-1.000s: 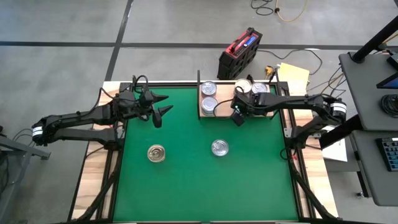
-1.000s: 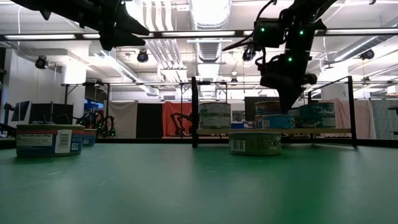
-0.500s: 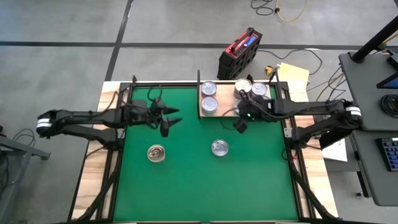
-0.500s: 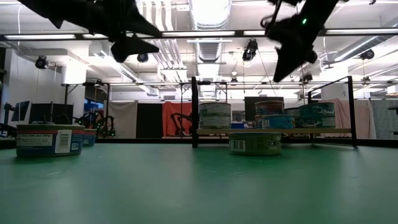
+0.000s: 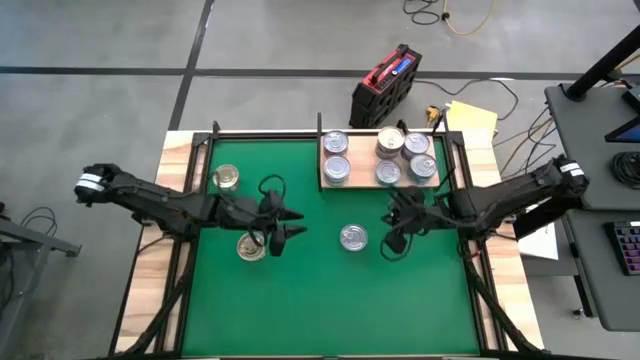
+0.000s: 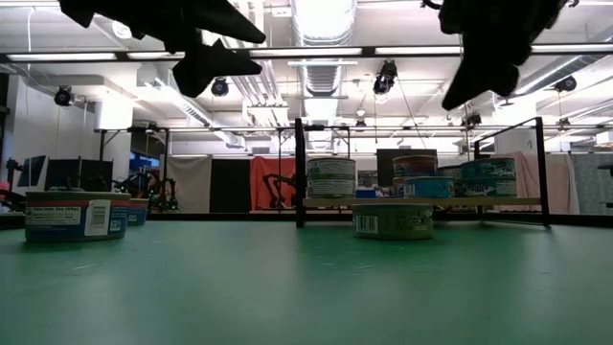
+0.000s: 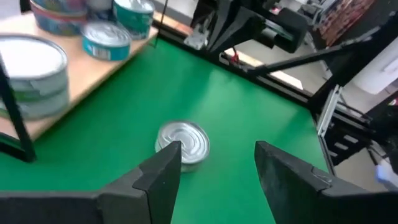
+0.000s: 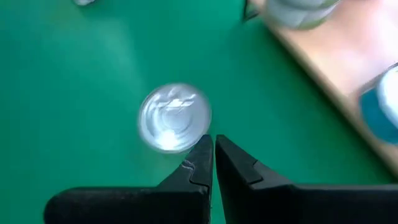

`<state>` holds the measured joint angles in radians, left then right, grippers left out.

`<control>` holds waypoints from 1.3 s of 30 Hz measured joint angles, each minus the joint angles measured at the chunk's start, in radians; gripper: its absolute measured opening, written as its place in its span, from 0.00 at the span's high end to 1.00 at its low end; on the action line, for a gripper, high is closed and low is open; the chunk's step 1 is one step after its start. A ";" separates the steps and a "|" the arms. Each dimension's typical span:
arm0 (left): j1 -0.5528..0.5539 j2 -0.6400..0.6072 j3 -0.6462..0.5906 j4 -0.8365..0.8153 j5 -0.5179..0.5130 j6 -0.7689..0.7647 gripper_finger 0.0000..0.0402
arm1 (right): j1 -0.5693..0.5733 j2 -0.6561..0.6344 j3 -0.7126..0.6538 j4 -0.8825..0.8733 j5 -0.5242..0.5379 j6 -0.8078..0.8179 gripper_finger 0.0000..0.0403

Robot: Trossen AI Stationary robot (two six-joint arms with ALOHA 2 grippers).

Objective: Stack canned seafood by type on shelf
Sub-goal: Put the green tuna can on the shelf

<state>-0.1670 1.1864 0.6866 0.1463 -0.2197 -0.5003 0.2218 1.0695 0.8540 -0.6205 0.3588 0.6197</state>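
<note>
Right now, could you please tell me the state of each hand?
Left hand: open, holding nothing.
Right hand: closed, holding nothing.

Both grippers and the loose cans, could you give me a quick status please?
Left gripper open above gold-lidded can. Right gripper shut, empty, beside silver can. Shelf holds more than six cans. Nothing blocking.

We see the green mat [image 5: 320, 290] evenly and brightly lit from above, with only faint, soft shadows under the arms. In the low view, ceiling strip lights [image 6: 324, 19] at twelve o'clock blaze white, and both arms read as black silhouettes against them. The mat's near stretch there is soft and out of focus. In the right wrist view, the silver can [image 8: 175, 117] glares white and blurs, and the shelf [image 8: 348, 62] at two o'clock smears.
</note>
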 joint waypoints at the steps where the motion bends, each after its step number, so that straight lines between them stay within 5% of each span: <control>1: -0.017 0.018 0.006 0.001 -0.012 -0.010 0.53 | 0.020 0.003 -0.013 0.014 0.000 0.021 0.98; 19: -0.120 0.373 0.235 0.012 -0.061 -0.069 0.53 | 0.248 0.149 -0.106 0.089 0.090 0.297 0.98; 24: -0.120 0.417 0.249 0.013 -0.074 -0.106 0.53 | 0.255 0.203 -0.128 0.138 0.129 0.313 0.98; 31: -0.128 0.485 0.242 0.044 -0.087 -0.204 0.53 | 0.253 0.228 -0.258 0.457 0.148 0.278 0.98; 39: -0.129 0.574 0.248 0.140 -0.089 -0.246 0.53 | 0.235 0.234 -0.325 0.477 0.219 0.385 0.98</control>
<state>-0.2958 1.7603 0.9347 0.2867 -0.3089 -0.7466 0.4568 1.3039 0.5288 -0.1433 0.5777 1.0045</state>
